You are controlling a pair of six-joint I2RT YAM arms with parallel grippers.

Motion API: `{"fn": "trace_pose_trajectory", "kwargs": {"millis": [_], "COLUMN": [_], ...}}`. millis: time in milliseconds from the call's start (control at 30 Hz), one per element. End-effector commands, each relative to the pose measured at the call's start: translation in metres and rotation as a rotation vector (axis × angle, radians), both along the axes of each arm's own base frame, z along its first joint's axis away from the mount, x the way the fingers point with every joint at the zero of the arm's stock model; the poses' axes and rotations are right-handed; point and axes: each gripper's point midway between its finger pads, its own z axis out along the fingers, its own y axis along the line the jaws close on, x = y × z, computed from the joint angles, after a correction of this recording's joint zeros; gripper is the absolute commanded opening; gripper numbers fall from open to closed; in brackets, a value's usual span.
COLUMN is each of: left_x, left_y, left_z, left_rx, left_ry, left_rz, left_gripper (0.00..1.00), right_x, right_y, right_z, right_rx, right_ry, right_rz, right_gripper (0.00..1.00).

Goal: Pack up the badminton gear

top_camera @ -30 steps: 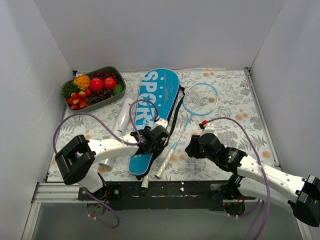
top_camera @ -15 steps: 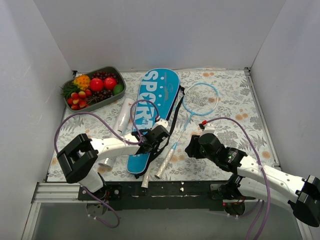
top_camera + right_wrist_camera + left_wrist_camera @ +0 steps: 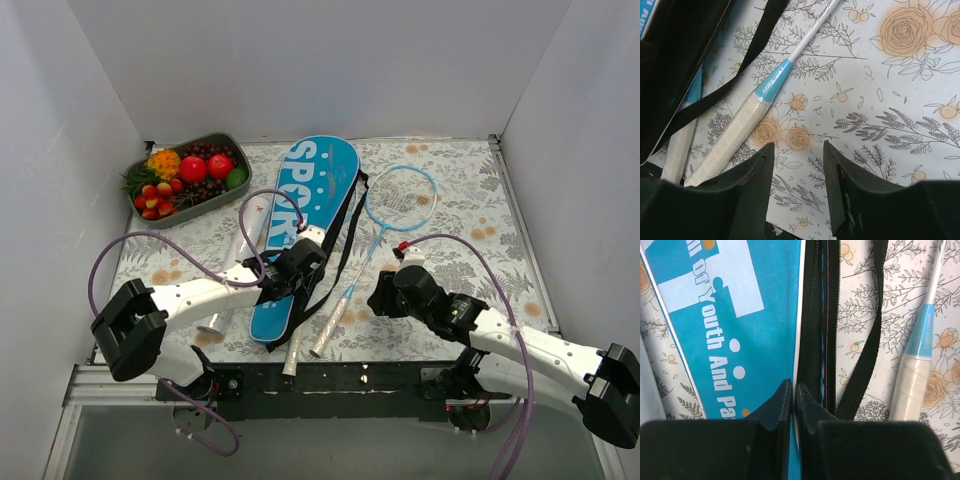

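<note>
Your left gripper point(image 3: 791, 395) pinches the zip edge of the blue bag point(image 3: 300, 230) near the near edge of the table point(image 3: 470, 200), while your right gripper point(image 3: 799, 170), jaws half open, hovers just right of the grip of a racket point(image 3: 765, 87).

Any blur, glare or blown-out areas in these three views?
Top external: even, diffuse light, no glare, lettering on the bag legible. Left wrist: bag print sharp, but the left end effector is near-black with its detail lost. Right wrist: racket grip and cloth print crisp, while the right end effector is dark and slightly soft.
</note>
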Motion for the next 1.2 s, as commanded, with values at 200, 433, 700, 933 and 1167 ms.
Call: {"fn": "trace_pose_trajectory", "kwargs": {"millis": [200,433,700,933,1167], "left_x": [0.028,0.058,0.092,0.103,0.118], "left_y": [0.027,0.048,0.075,0.103,0.135], "left_z": [0.052,0.085,0.139,0.170,0.190], "left_rx": [-0.097,-0.192,-0.321,-0.418,-0.528], "left_ry": [-0.103,-0.150,-0.220,-0.263,-0.285], "left_rz": [0.142,0.224,0.289,0.327,0.385], "left_gripper": [0.00,0.00,0.00,0.00,0.00], "right_x": [0.030,0.074,0.118,0.137,0.132], "right_y": [0.029,0.027,-0.007,-0.008,0.037], "right_z": [0.046,0.069,0.061,0.043,0.033], "right_rx": [0.019,-0.070,-0.182,-0.219,-0.136], "right_ry": [-0.109,-0.117,-0.077,-0.024,0.043], "right_rz": [0.039,0.004,-0.123,-0.137,0.031], "right_gripper": [0.56,0.59,0.58,0.59,0.56]}}
